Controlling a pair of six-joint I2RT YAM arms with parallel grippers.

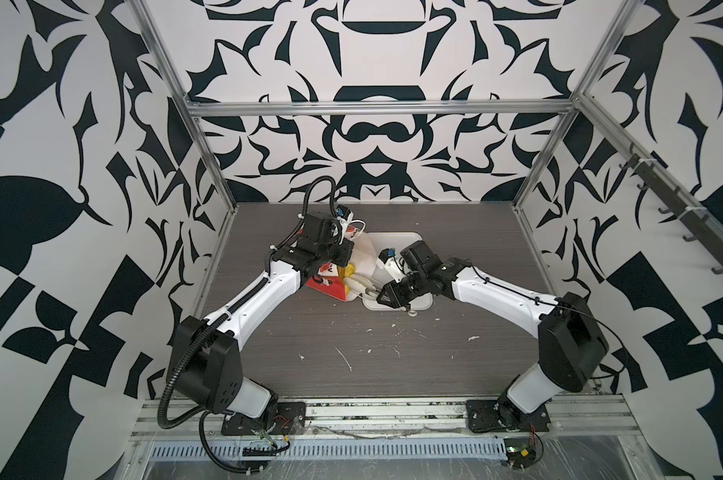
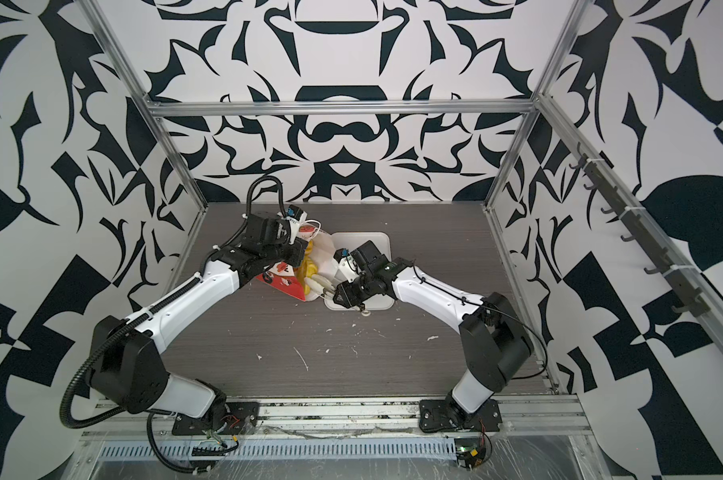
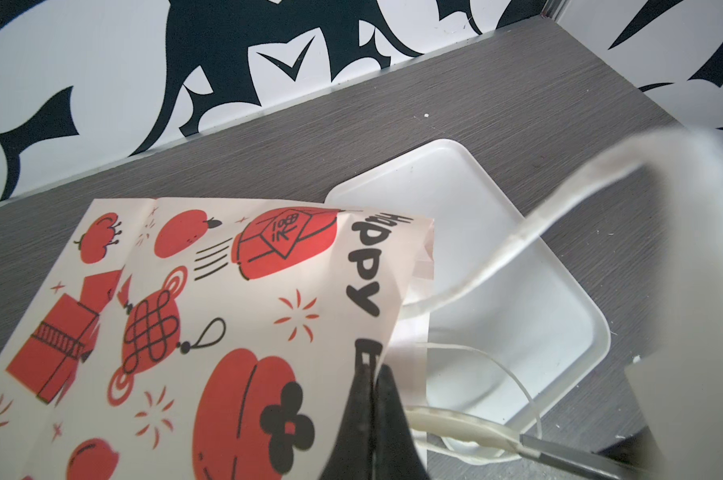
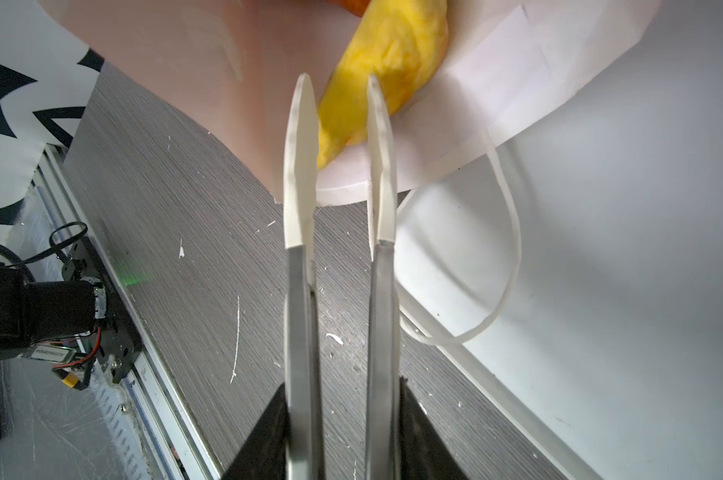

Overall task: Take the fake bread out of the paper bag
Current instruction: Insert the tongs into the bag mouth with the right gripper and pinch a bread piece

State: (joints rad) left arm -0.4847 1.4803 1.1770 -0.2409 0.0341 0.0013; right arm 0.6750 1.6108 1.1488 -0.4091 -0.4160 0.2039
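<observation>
**Bag held at the rim, bread lying in its mouth**

On the left, my left fingers [image 3: 374,374] were pressed together on the rim of the red-and-cream printed paper gift bag [image 3: 226,311], right beside its black lettering. The bag lay on its side on the grey wood-grain counter [image 1: 351,353]. Its mouth faced the flat white rectangular plastic tray [image 3: 517,291] and lapped over the tray's left edge in both top views.

The yellow toy bread [image 4: 376,83] lay inside the bag, on the white lining just within the mouth. Both top views showed yellow pieces there, but I could not tell how many. A white cord handle [image 4: 513,232] looped out of the mouth over the tray.

On the right, my right fingers [image 1: 383,297] were at the bag's mouth. They stood apart with a narrow gap, one tip on each side of the pointed end of a yellow piece. I could not tell whether either tip touched it.
</observation>
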